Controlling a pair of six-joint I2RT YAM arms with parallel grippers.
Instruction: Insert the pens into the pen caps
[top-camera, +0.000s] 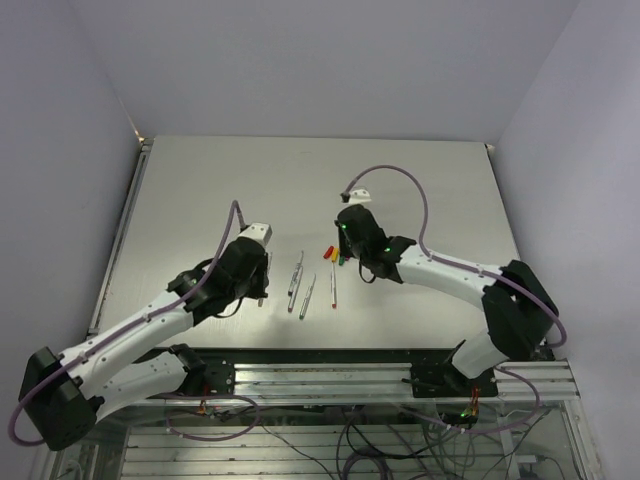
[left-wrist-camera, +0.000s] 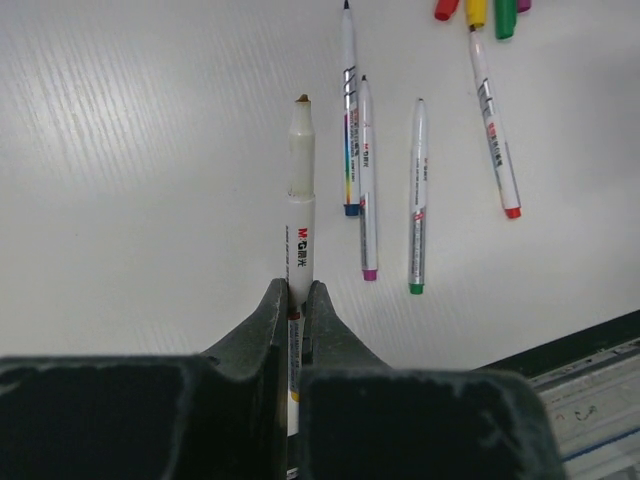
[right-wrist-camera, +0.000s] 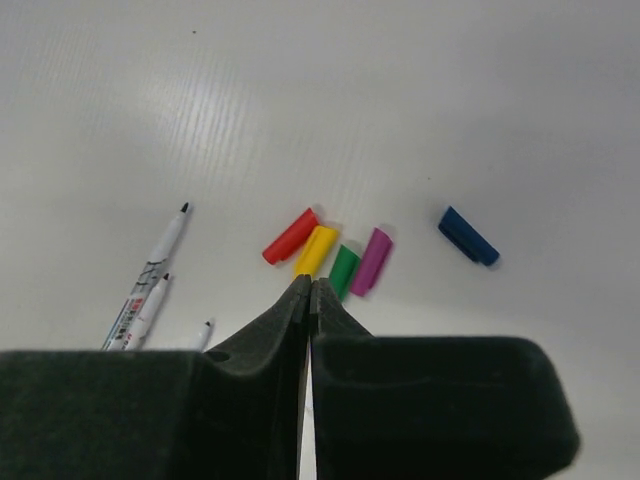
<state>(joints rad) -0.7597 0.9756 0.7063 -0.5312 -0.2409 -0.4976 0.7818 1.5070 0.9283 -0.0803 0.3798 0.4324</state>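
My left gripper is shut on a silver-grey pen and holds it above the table, its brownish tip pointing away. It shows at centre left in the top view. Three pens with blue, purple and green ends lie side by side to its right. A red-ended pen lies further right. The caps lie in a row: red, yellow, green, purple. The blue cap lies apart to the right. My right gripper is shut and empty, its tips well above the table.
The loose pens lie between the two arms near the table's front edge. The cap cluster sits right beside the right gripper. A purple cable loops over the right arm. A dark rail runs along the table's front edge.
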